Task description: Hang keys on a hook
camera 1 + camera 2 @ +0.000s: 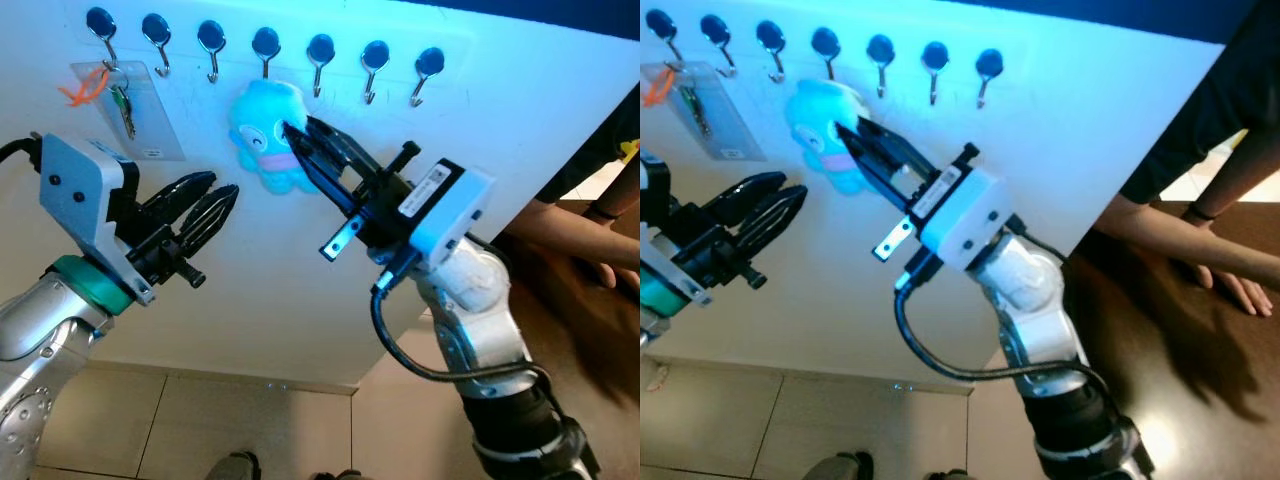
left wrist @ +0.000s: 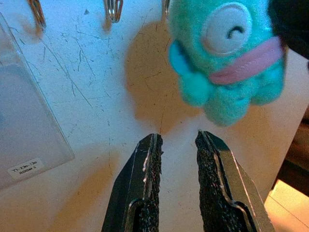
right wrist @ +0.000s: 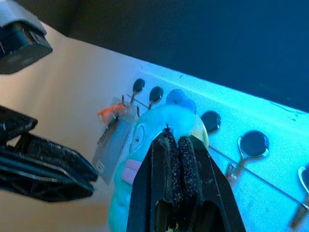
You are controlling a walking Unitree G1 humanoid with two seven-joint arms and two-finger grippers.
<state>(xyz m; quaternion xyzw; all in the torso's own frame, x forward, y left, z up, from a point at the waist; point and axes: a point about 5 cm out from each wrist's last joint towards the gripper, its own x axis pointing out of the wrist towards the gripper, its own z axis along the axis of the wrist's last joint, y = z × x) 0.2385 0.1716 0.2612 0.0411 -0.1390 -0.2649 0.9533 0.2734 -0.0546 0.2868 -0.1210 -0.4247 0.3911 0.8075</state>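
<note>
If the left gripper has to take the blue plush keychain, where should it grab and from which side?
Grip the plush toy across its rounded lower body, on its robot-left side, coming in from below-left where the left gripper already points with its fingers apart. The right gripper is closed on the toy's right side, and the hooks crowd its top, so the lower left bulge is probably the freest part.

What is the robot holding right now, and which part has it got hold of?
The right gripper is shut on the blue plush toy, pinching its right-hand edge by the hooks. The left gripper is open and holds nothing.
</note>
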